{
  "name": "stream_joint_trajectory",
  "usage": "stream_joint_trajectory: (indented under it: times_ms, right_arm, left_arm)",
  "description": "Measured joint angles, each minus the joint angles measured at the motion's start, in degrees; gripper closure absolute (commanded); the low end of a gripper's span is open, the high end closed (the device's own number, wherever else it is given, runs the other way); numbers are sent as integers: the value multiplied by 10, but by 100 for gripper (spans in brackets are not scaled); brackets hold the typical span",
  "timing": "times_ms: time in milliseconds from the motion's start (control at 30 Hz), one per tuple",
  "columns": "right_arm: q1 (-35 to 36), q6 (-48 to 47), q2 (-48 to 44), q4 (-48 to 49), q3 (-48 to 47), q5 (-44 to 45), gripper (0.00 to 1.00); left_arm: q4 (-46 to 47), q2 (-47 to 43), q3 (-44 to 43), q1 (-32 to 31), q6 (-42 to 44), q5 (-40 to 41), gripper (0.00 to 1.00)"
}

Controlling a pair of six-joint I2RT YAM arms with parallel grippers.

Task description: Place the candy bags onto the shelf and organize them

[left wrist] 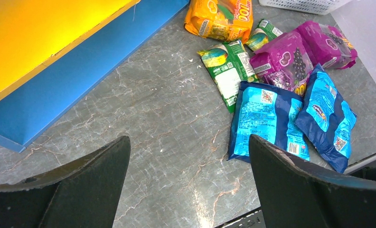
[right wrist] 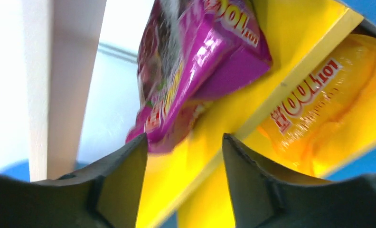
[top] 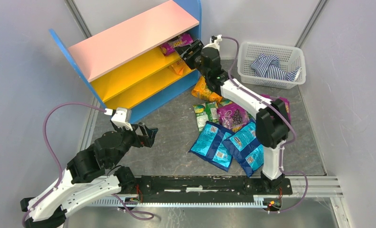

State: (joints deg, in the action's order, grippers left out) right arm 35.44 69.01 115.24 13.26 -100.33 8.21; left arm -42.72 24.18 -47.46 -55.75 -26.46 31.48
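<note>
Left end effector (left wrist: 188,142) hangs nearest the lens above the grey marbled surface (left wrist: 167,118), jaws wide apart and empty, just off the blue base of the shelf (top: 129,38). Right end effector (right wrist: 183,140) is at the shelf's right end, jaws parted and clamped on nothing; the lower corner of a purple bag (right wrist: 200,52) sits at one fingertip. The shelf stands askew at the back left: pink top board, blue sides, yellow boards. That purple bag lies on the upper yellow board, with "100" legible and upside down in the wrist view. An orange bag (right wrist: 319,109) on the board below carries the same "100". A white mesh basket (top: 300,66) at the back right holds a striped cloth (top: 271,66). Seven bags show loose on the surface right of the shelf:

- Two blue bags (left wrist: 264,118) overlap, each with a QR code and print too fine to read.
- Two purple bags (left wrist: 283,61) lie beside them.
- One orange packet (left wrist: 219,19) is marked "100".
- One green bag (left wrist: 229,71) lies near the blue pair.
- A smaller green packet (left wrist: 264,33) is partly tucked under.

The right arm crosses over this pile in the overhead view and hides part of it.
</note>
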Motion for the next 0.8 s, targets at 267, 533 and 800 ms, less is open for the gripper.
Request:
stream_joint_trajectory:
  times_ms: [267,533,800]
  right_arm:
    - [-3,-259,-190,5,172,-101,12]
    - [-3,-471,-382,-103,314,-151,12]
    - [-3,-511,-520,-246,551,-127,11]
  left_arm:
    - [0,-7,0,0,0,3,0]
    - [0,-1,1,0,0,10,0]
    - [5,140,-14,0,0,-58,0]
